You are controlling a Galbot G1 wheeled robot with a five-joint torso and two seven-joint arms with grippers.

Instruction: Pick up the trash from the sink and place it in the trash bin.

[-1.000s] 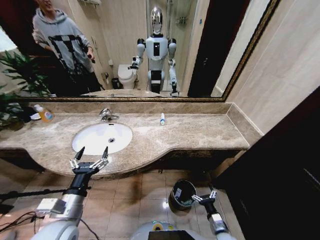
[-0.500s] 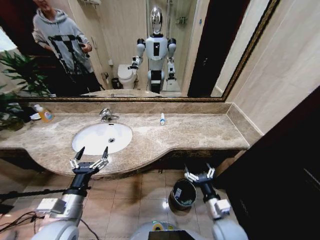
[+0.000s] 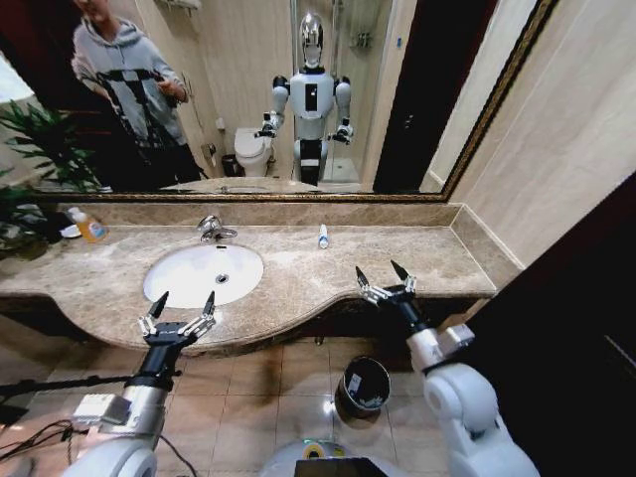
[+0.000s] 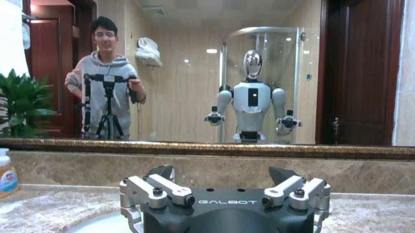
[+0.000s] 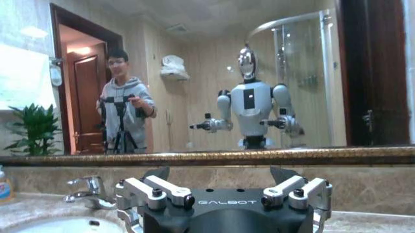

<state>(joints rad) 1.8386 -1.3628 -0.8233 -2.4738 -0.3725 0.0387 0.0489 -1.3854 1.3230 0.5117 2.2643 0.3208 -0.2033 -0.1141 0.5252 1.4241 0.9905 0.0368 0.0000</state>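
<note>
The white oval sink (image 3: 204, 273) shows just its drain in the bowl. One piece of trash, a small white tube with a blue cap (image 3: 322, 236), lies on the marble counter behind and right of the basin. The black trash bin (image 3: 364, 386) stands on the floor tiles below the counter's right half. My left gripper (image 3: 182, 303) hovers open at the counter's front edge, just before the sink. My right gripper (image 3: 384, 275) is open and empty, raised over the counter's front edge above the bin. The faucet (image 5: 87, 187) shows past the right gripper (image 5: 220, 172).
A chrome faucet (image 3: 211, 229) stands behind the basin. A yellow-orange soap bottle (image 3: 89, 227) and a potted plant (image 3: 30, 169) occupy the counter's far left. A wide mirror (image 3: 298, 99) backs the counter; a dark door panel (image 3: 576, 328) is close on the right.
My right arm has risen from beside the bin on the floor up to the counter's front edge, its gripper still open. The left arm has not moved.
</note>
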